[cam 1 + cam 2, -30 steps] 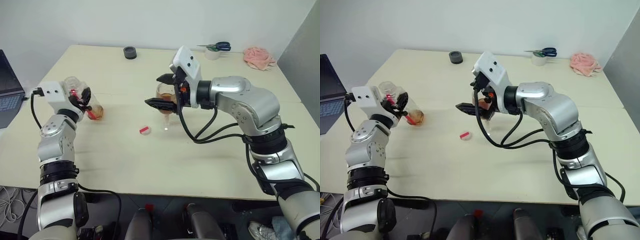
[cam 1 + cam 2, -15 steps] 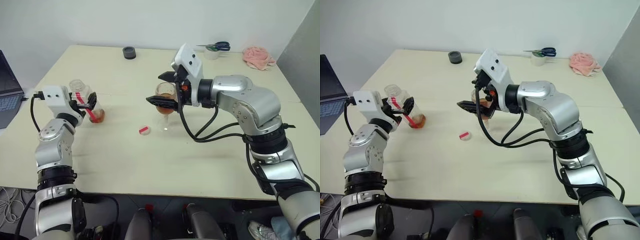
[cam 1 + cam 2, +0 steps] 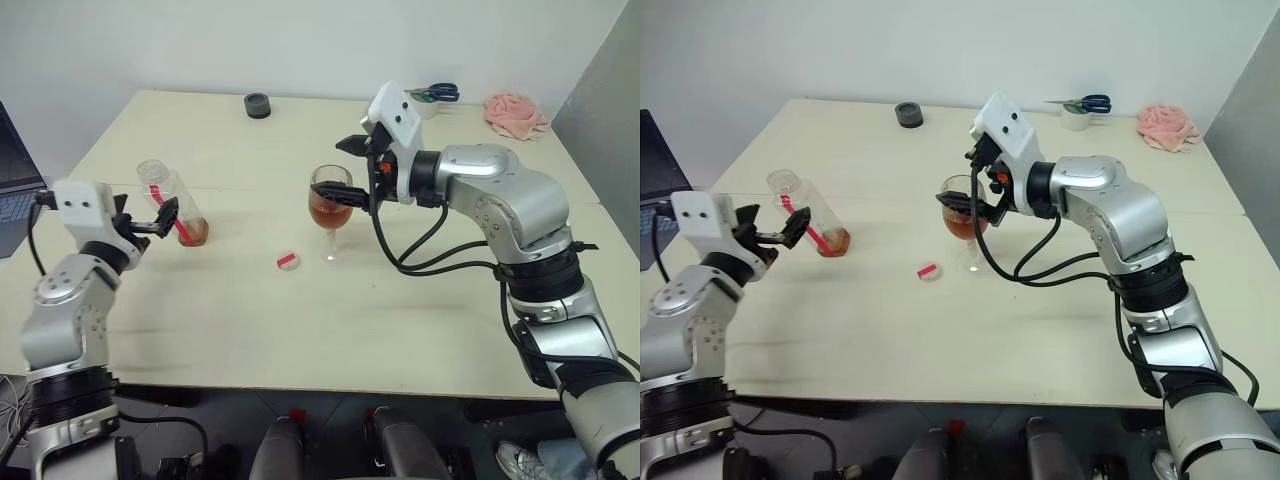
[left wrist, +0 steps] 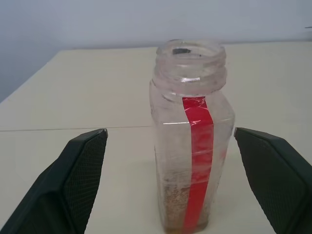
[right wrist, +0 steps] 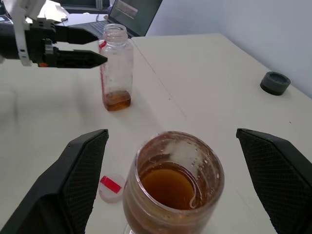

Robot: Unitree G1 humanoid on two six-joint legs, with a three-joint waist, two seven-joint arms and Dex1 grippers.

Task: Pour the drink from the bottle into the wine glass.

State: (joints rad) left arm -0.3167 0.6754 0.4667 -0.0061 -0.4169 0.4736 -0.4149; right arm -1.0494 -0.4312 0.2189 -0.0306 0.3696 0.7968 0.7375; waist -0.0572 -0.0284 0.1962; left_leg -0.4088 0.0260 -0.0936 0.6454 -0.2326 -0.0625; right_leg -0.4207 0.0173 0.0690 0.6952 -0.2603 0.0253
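The bottle (image 3: 176, 203) stands upright and uncapped on the table's left side, with a red label strip and a little amber drink (image 5: 117, 101) at its bottom. My left gripper (image 3: 150, 218) is open just short of the bottle, one finger on each side, touching nothing. The wine glass (image 3: 330, 205) stands mid-table, its bowl about half full of the amber drink (image 5: 168, 185). My right gripper (image 3: 345, 170) is open, its fingers either side of the glass's bowl and apart from it. The bottle's red-and-white cap (image 3: 289, 261) lies on the table between bottle and glass.
A black round object (image 3: 259, 104) sits at the table's far edge. Scissors on a tape roll (image 3: 430, 97) and a pink cloth (image 3: 515, 113) lie at the far right. A laptop (image 3: 12, 185) is off the table's left side.
The left gripper set the tilted bottle upright, opened and drew back from it. The right gripper shifted slightly right, staying open around the glass.
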